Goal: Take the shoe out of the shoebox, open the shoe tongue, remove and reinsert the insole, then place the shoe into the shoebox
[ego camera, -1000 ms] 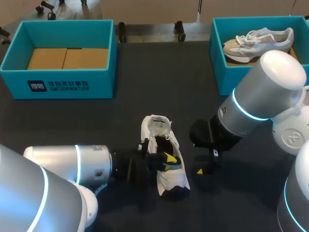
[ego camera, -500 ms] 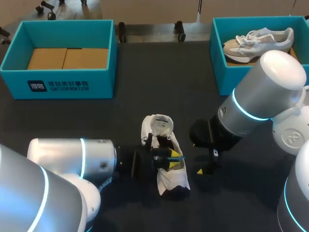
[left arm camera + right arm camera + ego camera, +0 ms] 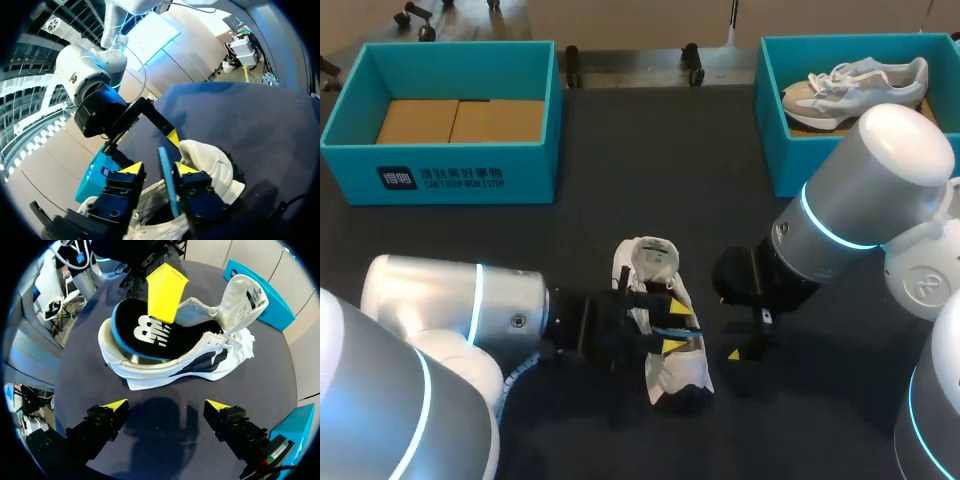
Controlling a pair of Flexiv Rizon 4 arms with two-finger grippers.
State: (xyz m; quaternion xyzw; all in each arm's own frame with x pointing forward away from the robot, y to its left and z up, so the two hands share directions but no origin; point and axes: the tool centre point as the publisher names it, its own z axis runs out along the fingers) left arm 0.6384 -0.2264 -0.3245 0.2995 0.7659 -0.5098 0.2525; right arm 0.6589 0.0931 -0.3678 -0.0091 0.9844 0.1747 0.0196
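Dark surface (image 3: 620, 200), front middle: shoe (image 3: 672, 372), tongue pulled open. Over the last second my left claw (image 3: 159, 168) has turned and is now closing on blue-edged insole (image 3: 137, 337), partly raised. Right claw (image 3: 165, 405) released, beside shoe. I judge removal underway.

White-navy shoe (image 3: 170, 367); black insole (image 3: 142, 335), blue rim, white logo; teal shoebox (image 3: 535, 150).

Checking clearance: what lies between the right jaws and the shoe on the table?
Only bare, shadowed table up to the shoe, as the right wrist view shows.
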